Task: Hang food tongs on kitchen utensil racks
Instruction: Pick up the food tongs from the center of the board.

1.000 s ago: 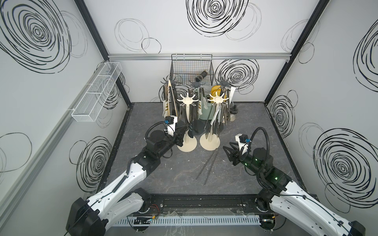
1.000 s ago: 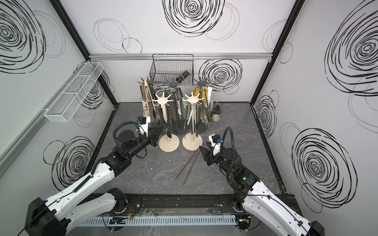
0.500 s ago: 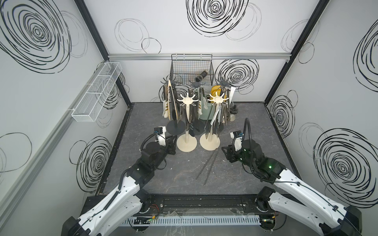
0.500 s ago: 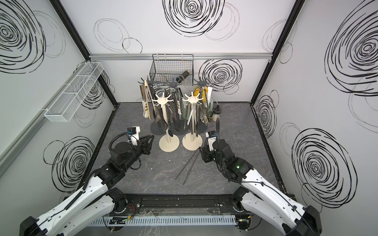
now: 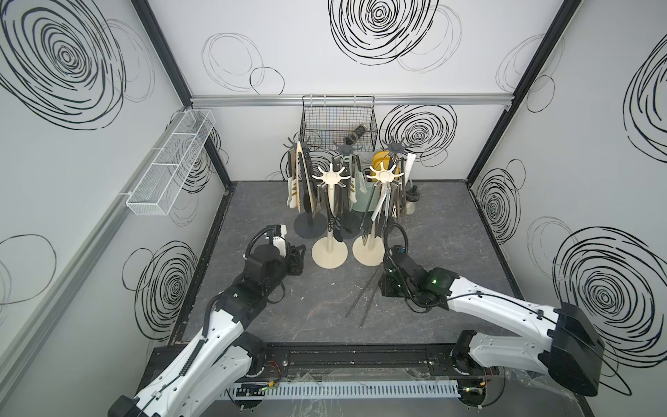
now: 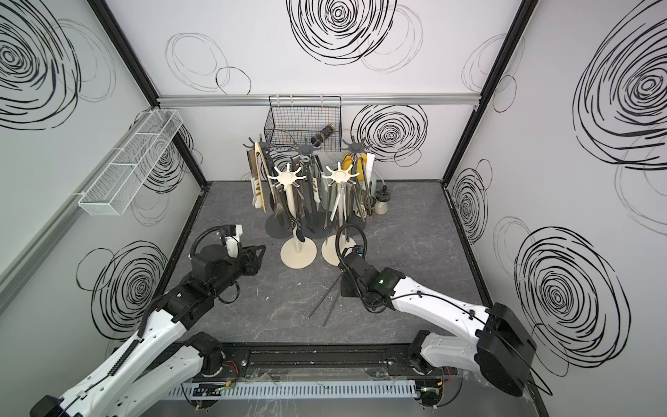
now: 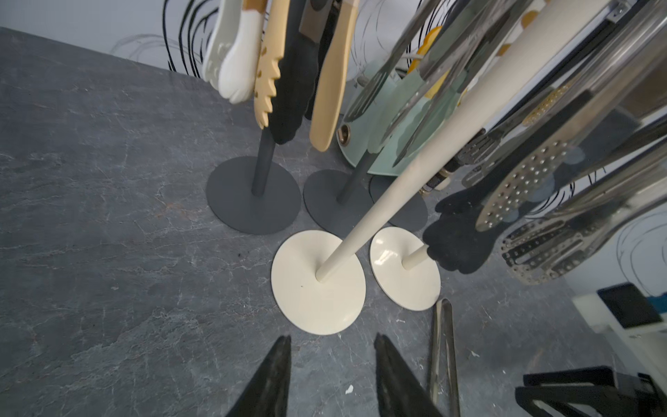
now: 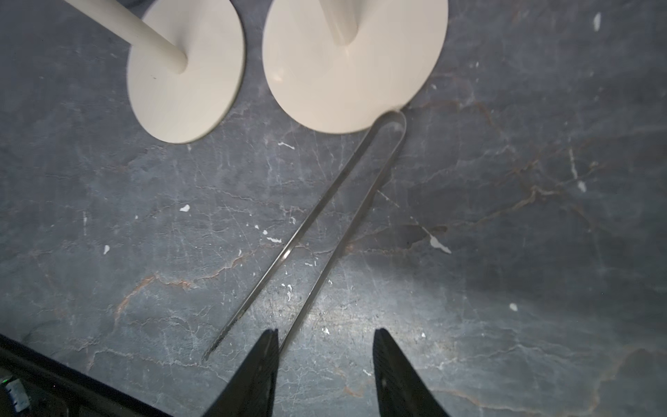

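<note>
One pair of steel food tongs [image 5: 362,299] [image 8: 325,224] lies loose on the dark table, its bend touching a cream rack's base [image 8: 353,65]. My right gripper [image 8: 325,334] [image 5: 384,289] hangs open just above the tongs' tip end, with one tong arm running under a finger. Nothing is between its fingers. My left gripper [image 7: 332,339] [image 5: 299,258] is open and empty, low in front of the other cream rack base [image 7: 317,289]. Two cream kitchen utensil racks [image 5: 329,177] and three dark ones [image 5: 297,144] stand at the back, with several tongs [image 5: 299,187] hanging from them.
A black wire basket [image 5: 337,122] holding a jar hangs on the back wall. A white mesh shelf [image 5: 169,169] is on the left wall. A mint-green container [image 7: 393,137] and a small jar [image 5: 411,196] stand behind the racks.
My left gripper has pulled back from the racks, dropped low and opened. The right gripper has moved in and down over the loose tongs.
</note>
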Action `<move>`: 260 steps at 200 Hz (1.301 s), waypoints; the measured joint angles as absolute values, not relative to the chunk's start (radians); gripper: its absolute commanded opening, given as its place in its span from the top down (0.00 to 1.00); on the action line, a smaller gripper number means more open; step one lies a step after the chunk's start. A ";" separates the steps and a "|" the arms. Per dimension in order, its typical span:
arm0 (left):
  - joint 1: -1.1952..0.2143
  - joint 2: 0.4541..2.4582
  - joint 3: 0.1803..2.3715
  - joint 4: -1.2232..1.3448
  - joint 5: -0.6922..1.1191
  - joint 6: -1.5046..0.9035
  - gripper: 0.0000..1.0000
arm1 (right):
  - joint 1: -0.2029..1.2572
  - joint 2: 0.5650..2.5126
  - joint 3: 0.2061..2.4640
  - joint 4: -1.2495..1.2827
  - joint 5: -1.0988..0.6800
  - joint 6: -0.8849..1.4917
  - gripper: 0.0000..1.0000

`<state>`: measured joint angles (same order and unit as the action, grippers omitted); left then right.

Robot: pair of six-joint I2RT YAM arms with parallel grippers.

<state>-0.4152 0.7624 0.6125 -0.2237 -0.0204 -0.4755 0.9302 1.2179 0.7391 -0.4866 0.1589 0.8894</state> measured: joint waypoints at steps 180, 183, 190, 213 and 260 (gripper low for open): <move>-0.351 0.825 0.668 -0.340 0.232 -0.365 0.60 | 1.051 1.670 0.930 -0.571 0.230 1.231 0.56; -0.350 0.825 0.668 -0.340 0.233 -0.365 0.59 | 1.052 1.672 0.931 -0.571 0.229 1.230 0.56; -0.347 0.825 0.668 -0.340 0.238 -0.364 0.59 | 1.052 1.676 0.931 -0.572 0.228 1.232 0.57; -0.337 0.825 0.668 -0.340 0.251 -0.363 0.59 | 1.053 1.676 0.931 -0.576 0.228 1.237 0.59; -0.330 0.825 0.668 -0.340 0.269 -0.362 0.59 | 1.053 1.661 0.911 -0.582 0.235 1.262 0.63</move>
